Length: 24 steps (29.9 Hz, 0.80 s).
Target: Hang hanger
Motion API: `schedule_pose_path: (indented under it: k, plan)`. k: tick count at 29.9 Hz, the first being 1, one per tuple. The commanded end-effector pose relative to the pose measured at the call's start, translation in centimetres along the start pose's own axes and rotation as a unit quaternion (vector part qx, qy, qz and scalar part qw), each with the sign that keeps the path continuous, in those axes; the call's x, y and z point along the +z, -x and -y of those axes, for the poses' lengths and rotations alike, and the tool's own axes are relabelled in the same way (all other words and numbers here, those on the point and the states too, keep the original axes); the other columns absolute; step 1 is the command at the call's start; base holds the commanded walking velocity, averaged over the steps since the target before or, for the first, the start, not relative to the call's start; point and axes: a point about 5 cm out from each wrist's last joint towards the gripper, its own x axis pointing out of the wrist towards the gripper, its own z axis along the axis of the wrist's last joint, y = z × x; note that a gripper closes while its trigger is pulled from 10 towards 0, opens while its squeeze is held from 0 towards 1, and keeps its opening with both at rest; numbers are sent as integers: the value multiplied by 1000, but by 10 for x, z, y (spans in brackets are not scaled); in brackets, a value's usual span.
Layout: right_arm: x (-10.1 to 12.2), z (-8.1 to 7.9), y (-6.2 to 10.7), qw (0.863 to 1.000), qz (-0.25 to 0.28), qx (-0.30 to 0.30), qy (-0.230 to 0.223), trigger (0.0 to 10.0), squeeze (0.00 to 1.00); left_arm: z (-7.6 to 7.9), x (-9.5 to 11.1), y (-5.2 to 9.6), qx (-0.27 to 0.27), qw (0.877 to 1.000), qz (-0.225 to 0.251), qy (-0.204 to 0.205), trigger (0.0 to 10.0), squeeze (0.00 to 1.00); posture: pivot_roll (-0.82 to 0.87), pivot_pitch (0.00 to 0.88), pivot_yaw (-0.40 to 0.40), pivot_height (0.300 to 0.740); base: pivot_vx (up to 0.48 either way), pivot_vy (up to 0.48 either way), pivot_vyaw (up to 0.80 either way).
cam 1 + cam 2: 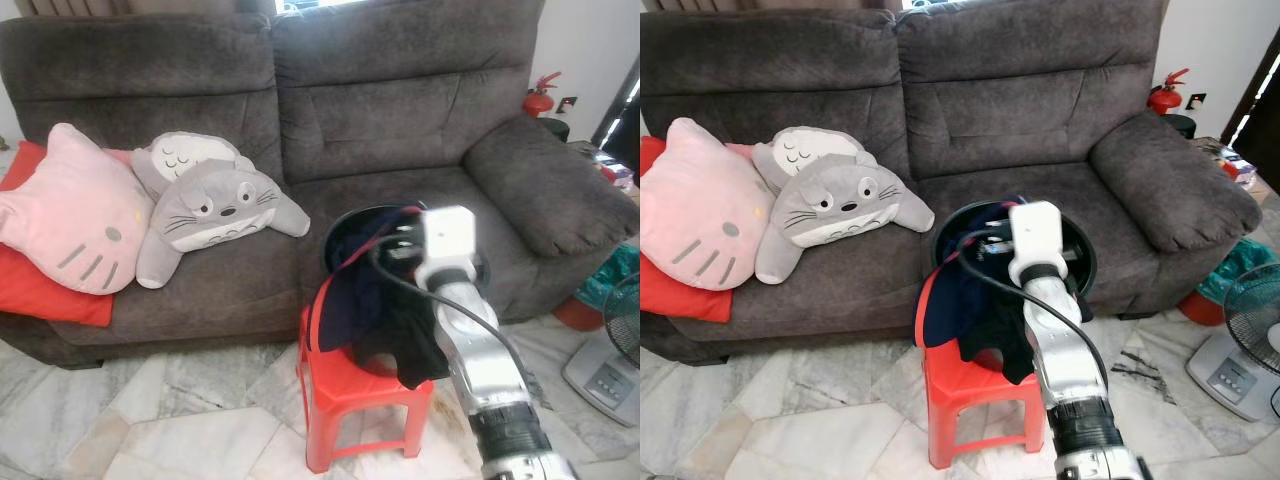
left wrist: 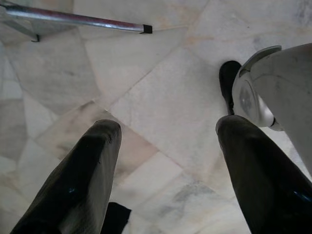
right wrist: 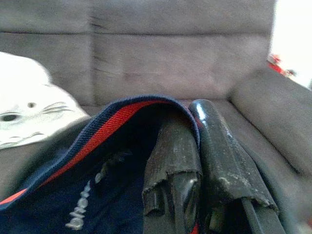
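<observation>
Right wrist view: right end effector (image 3: 195, 146) clenched on soft navy garment (image 3: 97, 195) w/ red-striped ribbed collar.

Camera positions, as I read them from my station.

Head stereo pair: I look forward and down from standing height at the grey sofa (image 1: 400, 130), with the red stool (image 1: 350, 395) near the lower edge. Both eyes share sofa, stool and my right arm (image 1: 1065, 370), slightly offset.

Left wrist camera: points straight down along its two fingers (image 2: 83, 180) at the marble floor (image 2: 161, 97), close.

Right wrist camera: low and very near dark fabric (image 3: 97, 195), facing the sofa back, which it shares with the head pair.
</observation>
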Motion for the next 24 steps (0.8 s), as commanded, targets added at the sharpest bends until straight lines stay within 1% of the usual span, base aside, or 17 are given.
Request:
schedule_pose_path:
  k: [1,3,5,6,7,11,13,14,15,17,18,19,20,22,24]
  plan:
    - [14,3,-1,999,25,-16,-13,10000,0,-3,1,0,-1,1000,0,-13,10000,0,-183,0,68,740,0,0,0]
    - [16,3,-1,999,25,-21,-28,10000,0,-4,1,0,0,1000,1,-15,10000,0,-180,0,69,740,0,0,0]
    - [14,3,1,999,21,-24,-39,10000,0,-5,1,0,0,1000,1,-16,10000,0,-179,0,71,740,0,0,0]
    - [11,3,3,998,13,-30,-57,10000,0,-6,2,0,1,1000,2,-17,10000,0,-173,0,75,740,0,0,0]
    - [11,4,4,998,11,-31,-62,10000,0,-6,2,0,2,1000,2,-18,10000,0,-173,0,76,740,0,0,0]
    - [10,3,7,998,9,-25,-56,10000,0,-9,0,0,5,1000,1,-15,10000,0,-176,0,83,740,0,0,0]
    - [14,6,8,998,26,-22,-49,10000,0,-9,-2,1,11,1000,0,19,10000,0,-175,0,85,740,0,0,0]
    - [15,7,8,998,28,-23,-45,10000,0,-9,-3,1,12,999,0,30,10000,0,-175,0,85,740,0,0,0]
    - [15,8,8,998,29,-25,-42,10000,0,-9,-3,1,13,999,1,36,10000,0,-175,0,85,740,0,0,0]
    - [16,12,7,998,27,-33,-43,10000,0,-8,-4,1,17,998,2,63,10000,0,-164,0,78,740,0,0,0]
    - [16,12,6,998,25,-34,-44,10000,0,-8,-5,2,20,996,3,83,10000,0,-164,0,78,740,0,0,0]
    - [16,11,7,998,26,-31,-44,10000,0,-8,-5,2,22,995,3,94,10000,0,-161,0,74,740,0,0,0]
    - [17,9,7,999,28,-22,-37,10000,0,-7,-7,2,26,991,1,130,10000,0,-152,0,64,740,0,0,0]
    - [18,7,8,999,31,-15,-30,10000,0,-6,-9,2,28,985,2,168,10000,0,-150,0,62,740,0,0,0]
    - [19,6,8,999,32,-12,-29,10000,0,-6,-9,2,28,984,2,177,10000,0,-150,0,62,740,0,0,0]
